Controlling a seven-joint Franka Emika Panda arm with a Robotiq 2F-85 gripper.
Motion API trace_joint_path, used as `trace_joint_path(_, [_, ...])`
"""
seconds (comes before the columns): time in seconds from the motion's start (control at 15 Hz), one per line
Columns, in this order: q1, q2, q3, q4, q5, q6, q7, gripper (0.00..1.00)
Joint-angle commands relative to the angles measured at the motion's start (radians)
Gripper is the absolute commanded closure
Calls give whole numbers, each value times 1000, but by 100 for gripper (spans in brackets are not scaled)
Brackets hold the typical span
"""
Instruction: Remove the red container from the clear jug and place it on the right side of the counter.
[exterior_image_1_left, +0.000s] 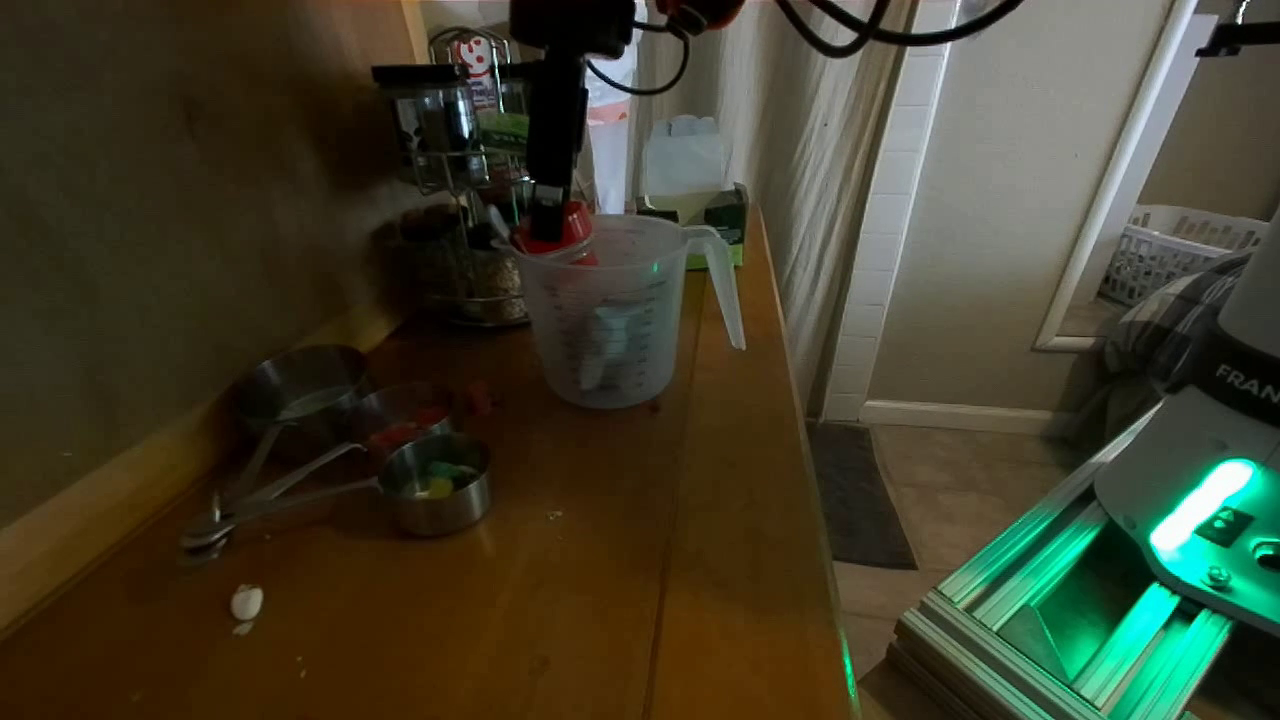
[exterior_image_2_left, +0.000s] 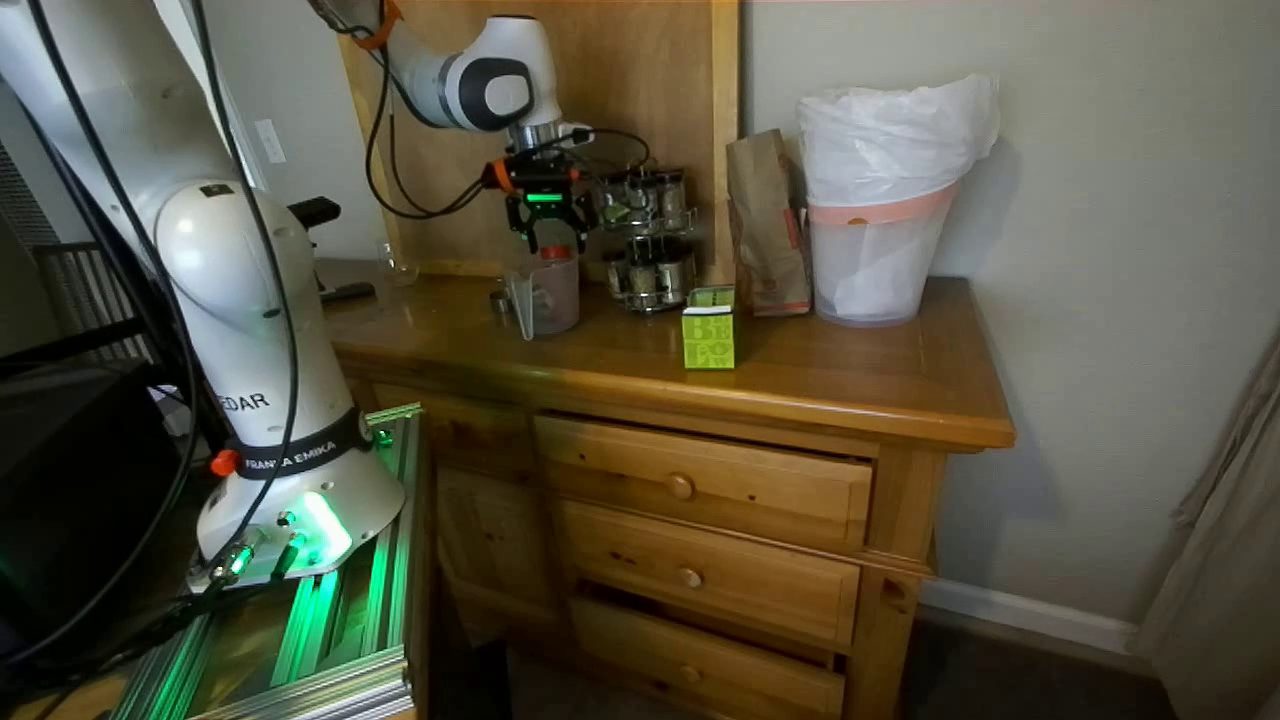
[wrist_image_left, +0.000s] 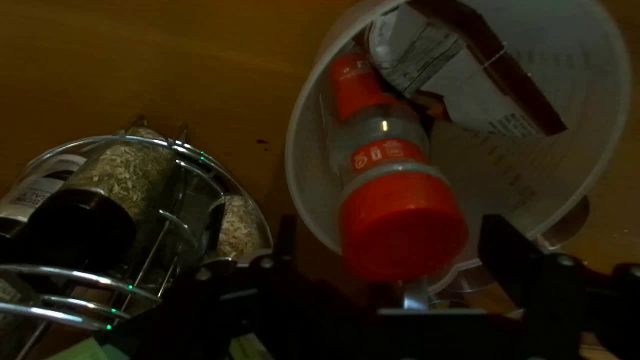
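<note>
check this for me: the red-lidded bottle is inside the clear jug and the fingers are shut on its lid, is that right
Not quite: the fingers are open, spread wider than the lid, as the wrist view shows. The red-lidded bottle is inside the clear jug, as you said.

One finger of the black gripper partly hides the red lid of the slim clear container in an exterior view. Below the gripper, the wide translucent plastic jug runs past the wrist view's top edge. Beside the gripper, the chrome wire jar rack is cropped.
</note>
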Motion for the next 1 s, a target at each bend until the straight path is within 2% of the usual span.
trace_joint_path(0.0, [-38, 12, 42, 17, -20, -10, 21, 33])
trace_joint_path(0.13, [-42, -1, 50, 13, -14, -4, 17, 42])
trace_joint_path(0.67, [-51, -55, 75, -2, -52, -7, 50, 98])
trace_joint_path(0.73, [-48, -58, 76, -2, -47, -11, 49, 56])
trace_joint_path(0.8, [-47, -64, 78, -5, -50, -11, 54, 60])
trace_joint_path(0.87, [-44, -70, 77, -7, -40, -14, 47, 60])
trace_joint_path(0.93, [-46, -77, 78, -9, -48, -21, 52, 54])
